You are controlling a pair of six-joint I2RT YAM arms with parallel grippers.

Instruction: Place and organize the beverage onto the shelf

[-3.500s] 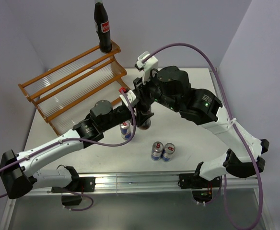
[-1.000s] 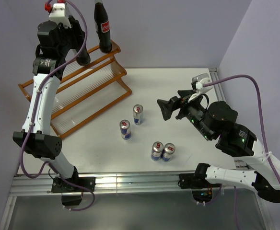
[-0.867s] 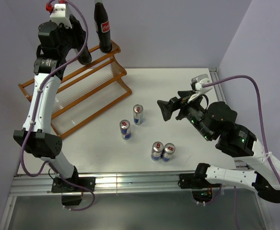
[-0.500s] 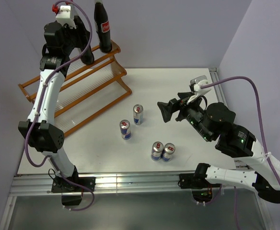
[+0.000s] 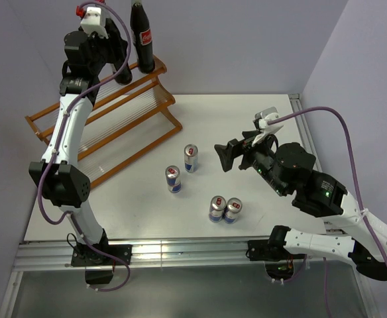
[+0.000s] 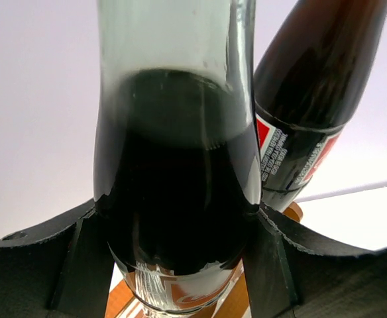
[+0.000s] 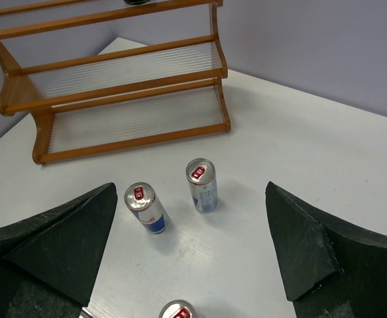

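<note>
My left gripper (image 5: 117,61) is shut on a dark cola bottle (image 6: 177,199), its fingers (image 6: 81,265) pressed against both sides of the glass. It holds that bottle over the top tier of the wooden shelf (image 5: 107,126), right beside a second cola bottle (image 5: 142,36) that stands upright at the tier's right end. In the left wrist view this second bottle (image 6: 306,99) shows its red label. Whether the held bottle rests on the rail I cannot tell. Several energy-drink cans stand on the table: one (image 5: 191,158), another (image 5: 173,179), and a pair (image 5: 224,209). My right gripper (image 5: 223,156) hangs open above the table, right of the cans.
In the right wrist view the shelf (image 7: 127,86) shows bare lower tiers. Two cans (image 7: 202,184) (image 7: 146,207) stand between it and the wide-apart fingers (image 7: 306,245). A third can top (image 7: 177,310) sits at the bottom edge. Walls close in behind and to the right.
The left arm has carried its bottle to the right along the top tier, closer to the standing bottle. The right gripper has drifted slightly left, still open.
</note>
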